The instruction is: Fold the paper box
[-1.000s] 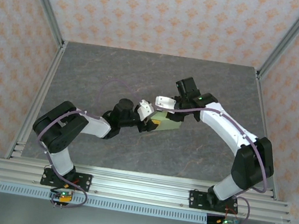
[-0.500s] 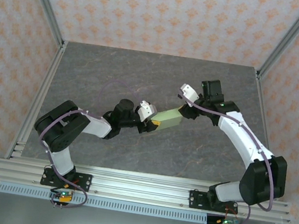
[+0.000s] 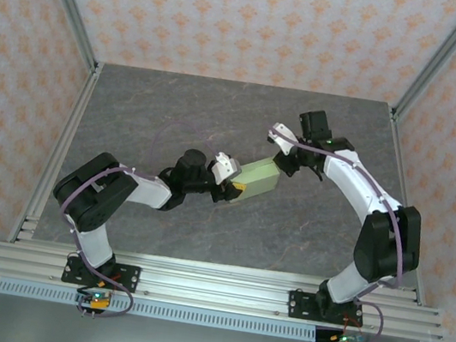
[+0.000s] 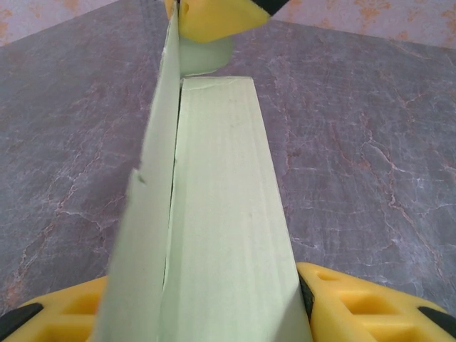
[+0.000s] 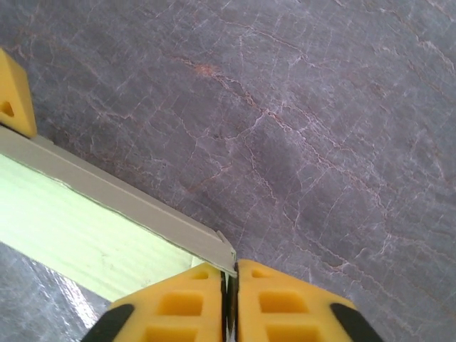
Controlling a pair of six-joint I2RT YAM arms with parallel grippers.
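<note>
The paper box (image 3: 258,177) is a pale green, long rectangular shape with depth, held just above the grey table, between the two arms. My left gripper (image 3: 232,188) is shut on its near-left end; in the left wrist view the box (image 4: 221,214) runs up from between the yellow fingers (image 4: 356,303), with a loose side panel along its left. My right gripper (image 3: 283,160) is shut on the far-right end. In the right wrist view its fingers (image 5: 285,303) pinch a thin corner flap of the box (image 5: 92,228).
The grey marbled table (image 3: 168,109) lies open around the box. Aluminium frame posts and patterned walls bound it at the back and sides. A rail (image 3: 210,285) carries both arm bases at the near edge.
My right gripper left the top of the box, swung out to the right and came back to close on its far end. The box turned slightly; the left gripper kept its hold.
</note>
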